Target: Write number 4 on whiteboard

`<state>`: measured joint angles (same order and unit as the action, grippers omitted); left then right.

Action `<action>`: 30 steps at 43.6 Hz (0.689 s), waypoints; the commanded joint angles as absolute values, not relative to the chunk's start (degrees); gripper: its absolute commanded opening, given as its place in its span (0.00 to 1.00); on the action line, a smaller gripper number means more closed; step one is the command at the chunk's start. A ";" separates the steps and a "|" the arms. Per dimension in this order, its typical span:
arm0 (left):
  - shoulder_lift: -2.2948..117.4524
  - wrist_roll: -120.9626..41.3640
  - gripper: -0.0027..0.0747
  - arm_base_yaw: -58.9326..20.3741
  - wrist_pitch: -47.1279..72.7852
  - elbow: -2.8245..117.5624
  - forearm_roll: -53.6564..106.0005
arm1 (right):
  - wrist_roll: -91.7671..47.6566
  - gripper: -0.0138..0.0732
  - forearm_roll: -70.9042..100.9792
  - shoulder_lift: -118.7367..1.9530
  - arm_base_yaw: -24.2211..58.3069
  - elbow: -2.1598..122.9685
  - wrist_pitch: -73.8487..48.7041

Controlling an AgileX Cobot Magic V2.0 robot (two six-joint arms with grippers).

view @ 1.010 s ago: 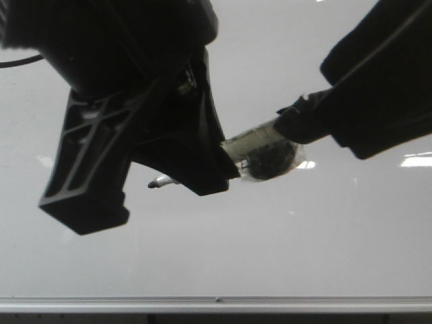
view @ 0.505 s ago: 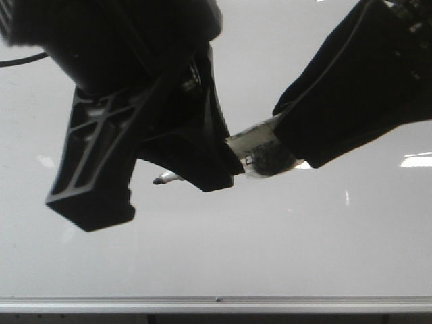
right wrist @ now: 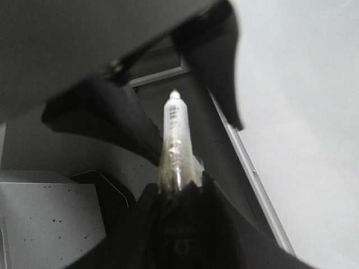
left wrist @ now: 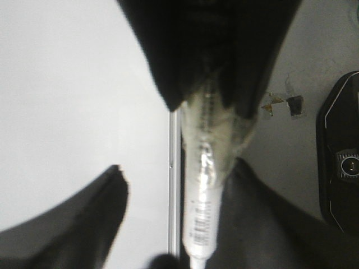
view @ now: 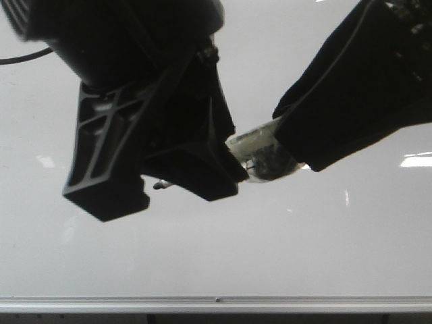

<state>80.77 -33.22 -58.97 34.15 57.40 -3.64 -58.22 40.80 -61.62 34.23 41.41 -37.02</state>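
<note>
The whiteboard point(view: 304, 250) fills the front view, with its silver bottom rail point(view: 216, 304). No number 4 shows on it; the arms hide much of the board. My right gripper point(view: 287, 138) is shut on the tape-wrapped end of a white marker point(view: 260, 152). The marker's tip point(view: 160, 183) pokes out past my left gripper point(view: 158, 192). My left gripper is open, its fingers on either side of the marker. In the left wrist view the marker point(left wrist: 205, 185) lies against one finger point(left wrist: 252, 224), the other finger point(left wrist: 84, 224) far off. The right wrist view shows the marker point(right wrist: 175, 129) from behind.
A black cable point(view: 20, 61) runs in at the upper left. In the left wrist view a dark device point(left wrist: 342, 162) and bits of tape point(left wrist: 286, 103) lie on a grey surface beyond the board's rail point(left wrist: 174, 185). A grey speckled surface point(right wrist: 45, 218) shows in the right wrist view.
My left gripper has shifted right and slightly up, its outer finger now nearer the marker. My right arm first came closer to the camera, then closed on the marker.
</note>
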 commanded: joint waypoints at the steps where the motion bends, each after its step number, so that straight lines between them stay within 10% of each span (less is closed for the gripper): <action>1: 78.69 -31.90 0.91 -58.96 30.13 59.29 -2.98 | -58.01 0.09 42.63 -60.65 32.88 43.23 -35.54; 20: 78.69 -31.90 0.71 -58.84 30.13 59.29 -2.84 | -49.07 0.09 38.18 -50.71 8.58 40.75 -36.38; 30: 78.69 -31.90 0.11 -58.84 30.55 59.29 -2.84 | -45.88 0.09 38.23 -49.90 3.50 40.75 -34.74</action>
